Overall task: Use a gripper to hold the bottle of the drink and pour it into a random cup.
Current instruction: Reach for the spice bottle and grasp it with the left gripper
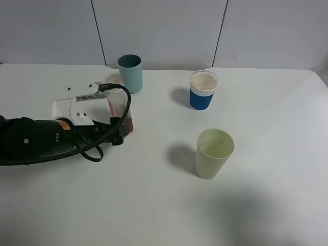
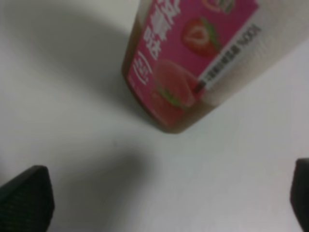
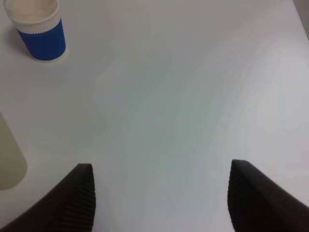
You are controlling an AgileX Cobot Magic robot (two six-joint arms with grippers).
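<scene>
On the table, seen from the bottle: the narrow cup stands just behind, the sleeved cup right and behind, and the tumbler right and in front.

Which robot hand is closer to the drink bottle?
Left. The left gripper is right at the bottle, jaws open. The right gripper is over by the blue-sleeved cup, no bottle in its view.

bottle label: pink, large white chinese-style characters, too blurred to read; round white logo mark beside them; strawberry and peach pictures; white side strip with small black print, digits unclear.
</scene>
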